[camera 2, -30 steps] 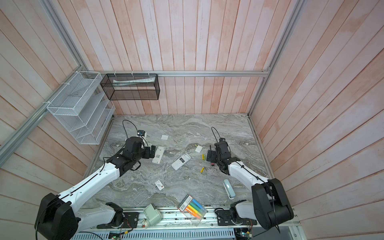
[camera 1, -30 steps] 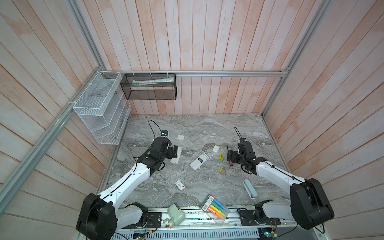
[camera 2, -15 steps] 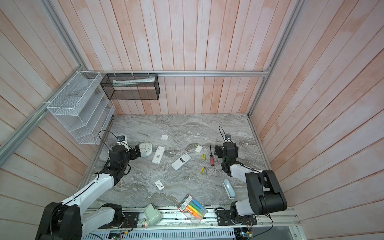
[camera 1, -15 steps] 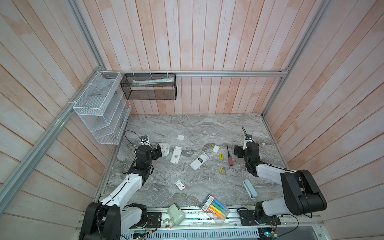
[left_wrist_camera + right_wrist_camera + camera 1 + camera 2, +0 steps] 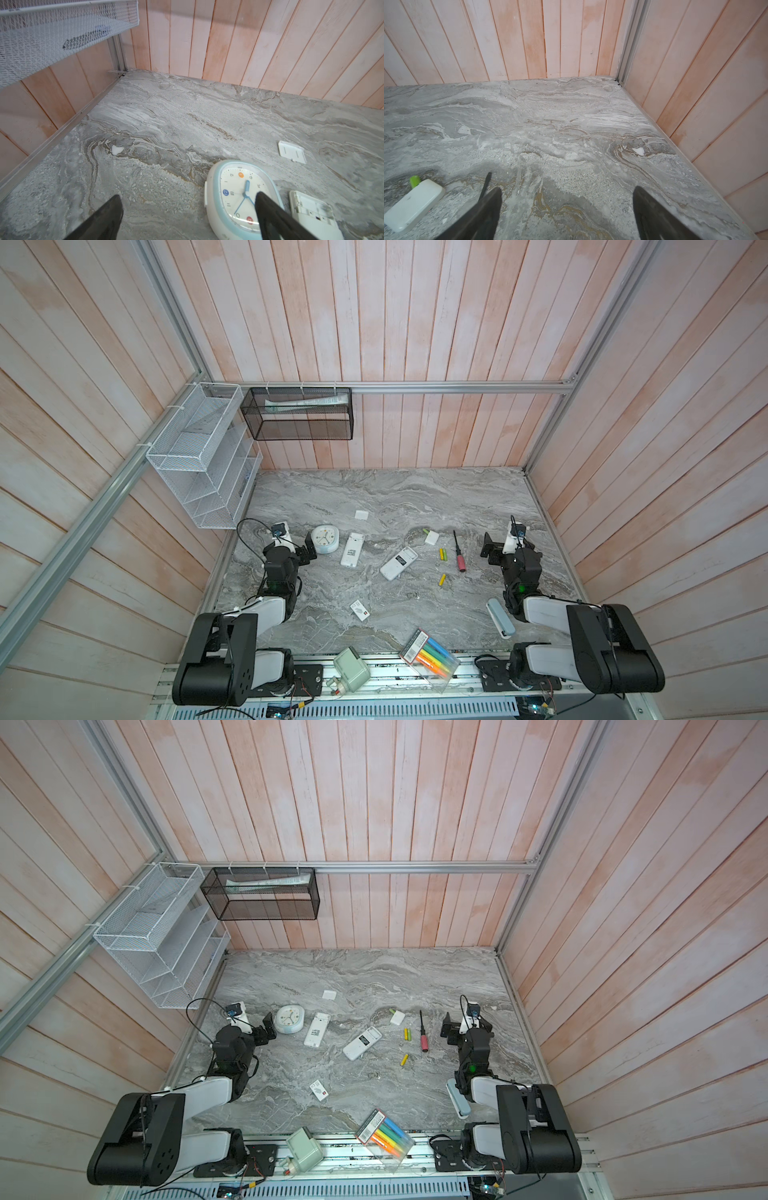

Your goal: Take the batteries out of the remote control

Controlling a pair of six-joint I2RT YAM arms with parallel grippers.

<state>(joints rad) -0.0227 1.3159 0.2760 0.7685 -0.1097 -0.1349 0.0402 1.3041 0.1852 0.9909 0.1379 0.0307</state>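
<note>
I have one grey marble desk on my feed. One white wire rack and one black mesh basket hang on the walls.

My two arms sit folded at either side. The left tool has its jaws spread wide with nothing between them, just beside the one clock, which lies face up. The right tool is equally wide and empty, near the one red-handled screwdriver.

At the near edge I count one pack of marker pens and one grey-green boxy device. One pale blue case lies by the right arm.

Two white remote controls lie mid-desk. The first remote is beside the clock, back up with its bay uncovered. The second remote is angled at the centre.

There are two white battery covers, a far cover and a right cover, plus one small white card.

Four batteries lie loose on the desk, between the second remote and the screwdriver:
- a pair of batteries side by side
- a single battery nearer me
- a green battery poking out at the right cover's edge
</note>
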